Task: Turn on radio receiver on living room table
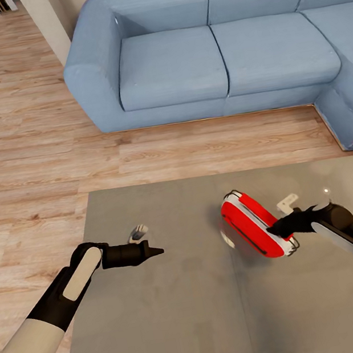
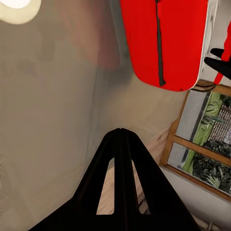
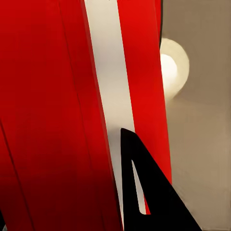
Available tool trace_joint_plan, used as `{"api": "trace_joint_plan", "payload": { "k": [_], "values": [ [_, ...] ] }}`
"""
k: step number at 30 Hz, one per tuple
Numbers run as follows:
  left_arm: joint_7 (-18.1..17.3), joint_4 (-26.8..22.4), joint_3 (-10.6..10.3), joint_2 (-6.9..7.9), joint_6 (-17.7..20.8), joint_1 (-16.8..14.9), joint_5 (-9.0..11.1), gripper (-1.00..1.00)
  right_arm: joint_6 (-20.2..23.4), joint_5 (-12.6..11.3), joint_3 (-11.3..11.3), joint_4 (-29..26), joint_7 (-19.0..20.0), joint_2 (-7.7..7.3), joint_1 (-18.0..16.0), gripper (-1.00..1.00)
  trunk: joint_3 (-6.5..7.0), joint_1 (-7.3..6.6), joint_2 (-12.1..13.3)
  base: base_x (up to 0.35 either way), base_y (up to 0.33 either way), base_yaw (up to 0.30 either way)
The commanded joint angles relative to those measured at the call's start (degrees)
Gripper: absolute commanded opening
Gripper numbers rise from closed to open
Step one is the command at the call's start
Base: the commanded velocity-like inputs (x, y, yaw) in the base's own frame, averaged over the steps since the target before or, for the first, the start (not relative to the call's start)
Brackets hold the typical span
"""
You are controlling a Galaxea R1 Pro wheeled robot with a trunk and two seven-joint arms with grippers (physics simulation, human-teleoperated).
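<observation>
The red radio receiver (image 1: 251, 221) with its white band and thin metal handle is held slanted above the right half of the grey table (image 1: 178, 315). My right gripper (image 1: 272, 231) is shut on the radio's near right side. Close up, the dark tip (image 3: 124, 132) rests against the white band of the radio (image 3: 53, 120). My left gripper (image 1: 158, 251) is shut and hovers over the table's left half, pointing toward the radio, a good hand's width away. In the left wrist view, the joined fingers (image 2: 120, 132) aim at the radio's face (image 2: 163, 38) with its dark slot.
A big blue L-shaped sofa (image 1: 206, 49) stands beyond the table, with a strip of light wood floor (image 1: 22, 157) between them. The glossy tabletop mirrors a ceiling lamp (image 3: 171, 72). The table's left edge lies under my left forearm.
</observation>
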Motion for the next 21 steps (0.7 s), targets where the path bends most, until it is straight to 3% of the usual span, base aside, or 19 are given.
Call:
{"api": "trace_joint_plan", "payload": {
  "k": [1, 21],
  "values": [
    [-0.02, 0.01, 0.00, 0.00, 0.00, 0.00, -0.02, -1.00, -0.10, -0.01, -0.03, -0.03, -0.11, 0.04, 0.15, -1.00, 0.00, 0.00, 0.00, 0.000, 0.000, 0.000],
    [0.00, 0.01, -0.01, -0.02, 0.00, 0.00, -0.07, -1.00, -6.54, 0.13, 0.16, -0.09, -2.94, 0.04, 3.27, -1.00, 0.00, 0.00, 0.00, 0.000, 0.000, 0.000]
  ]
}}
